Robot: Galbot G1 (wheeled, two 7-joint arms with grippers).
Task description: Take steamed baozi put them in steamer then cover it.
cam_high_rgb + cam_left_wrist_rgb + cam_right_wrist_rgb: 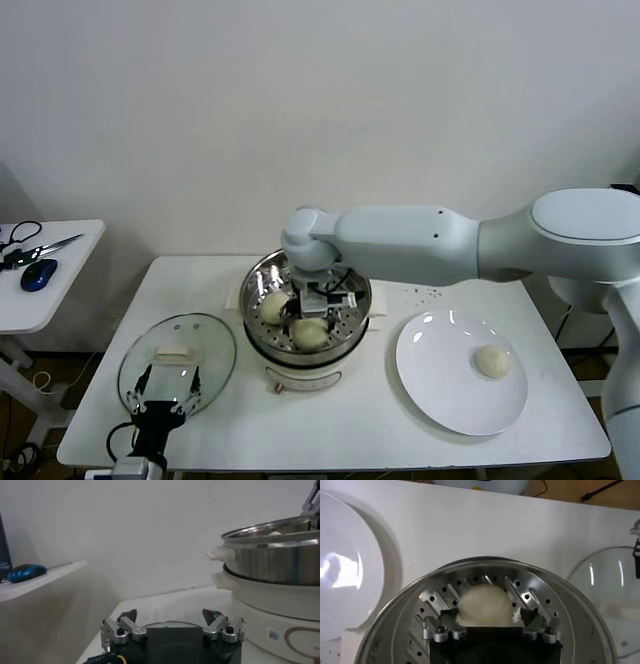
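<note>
Two steamed baozi lie in the steamer, which stands at the middle of the worktop: one at about nine o'clock of the basket, the other at about six o'clock. My right wrist view shows a bun on the perforated floor directly in front of my right tool, lying between its two fingertips. The fingers are spread about as wide as the bun, standing at its flanks, so I cannot tell whether they touch it or just clear it. My right arm reaches in from three o'clock across the worktop, and my right tool hangs inside the steamer rim.

A third baozi sits alone on the white plate, at three o'clock of the steamer and well apart from it.

The cover lies flat on the worktop at nine o'clock of the steamer, its cream handle up. My left tool is at the cover's six o'clock edge, well above the glass, with its fingers spread wide and gripping nothing.

On a side table far out at nine o'clock are a blue mouse and scissors.
</note>
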